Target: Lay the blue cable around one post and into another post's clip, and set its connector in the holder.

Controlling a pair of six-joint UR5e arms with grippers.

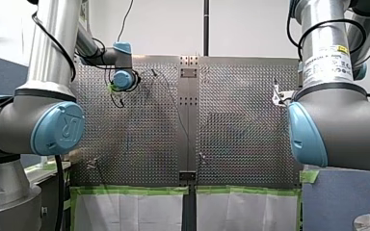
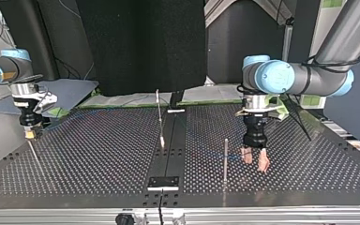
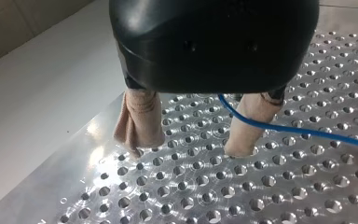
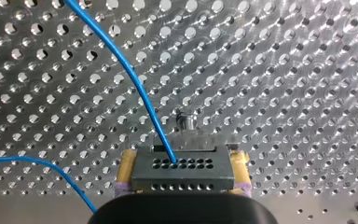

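Observation:
In the right wrist view my right gripper has its yellow pads shut on a dark grey connector block. The blue cable leaves the block and curves away over the perforated plate; a second stretch loops back beside the gripper. A small metal post stands just ahead of the connector. My left gripper stands open, beige fingertips close to the plate, while the blue cable starts between its fingers and crosses in front of one. At the top view's right, my left gripper hangs beside a thin post.
A taller post with a clip stands near the dark centre rail, which carries a small black plate at its near end. My right gripper is at the top view's far left, over a thin pin.

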